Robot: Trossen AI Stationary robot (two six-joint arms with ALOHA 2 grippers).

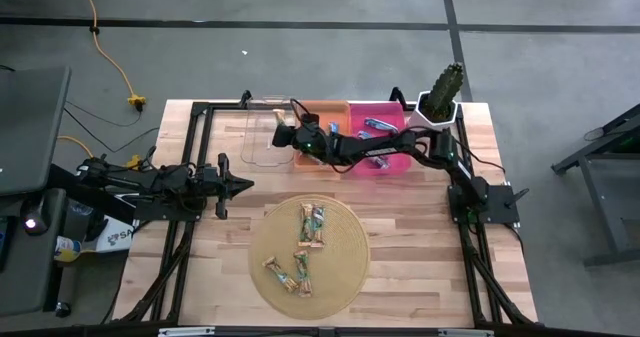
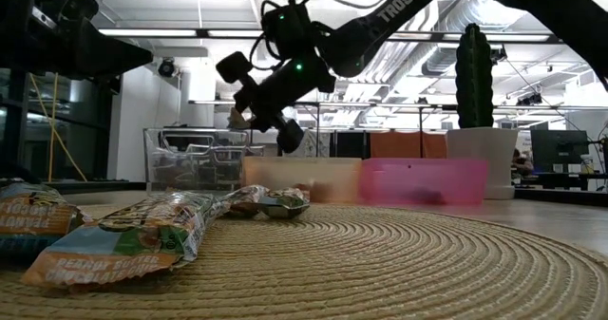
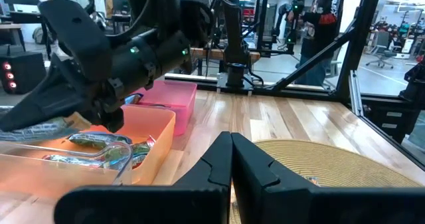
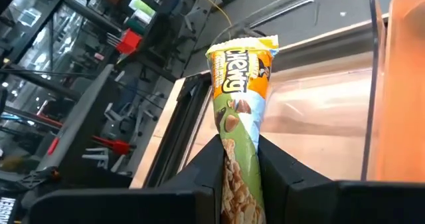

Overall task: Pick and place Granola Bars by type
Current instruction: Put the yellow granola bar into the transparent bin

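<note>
My right gripper (image 4: 239,144) reaches over the clear bin (image 1: 262,142) at the table's far side, shut on a tan-and-green granola bar (image 4: 238,98). Several more granola bars (image 1: 310,227) lie flat on the round woven mat (image 1: 345,262) near the front edge. Blue bars (image 1: 372,127) lie in the pink bin (image 1: 395,162), and a few wrapped bars (image 3: 99,143) lie in the orange bin (image 1: 318,112). My left gripper (image 1: 240,185) waits shut at the table's left, pointing level toward the right. My right gripper pinches the granola bar between its two fingers, on the wrapper's flat faces (image 4: 240,167) toward one end. The fingers slant down from the table's right and lie along the bar. The bar juts out past the fingertips, its crimped far end (image 4: 242,46) clear above the clear bin.
A potted cactus (image 1: 442,89) stands at the far right corner beside the pink bin. Black frame rails (image 1: 200,147) run along the table's left and right sides. Bare wood lies between the mat and the bins.
</note>
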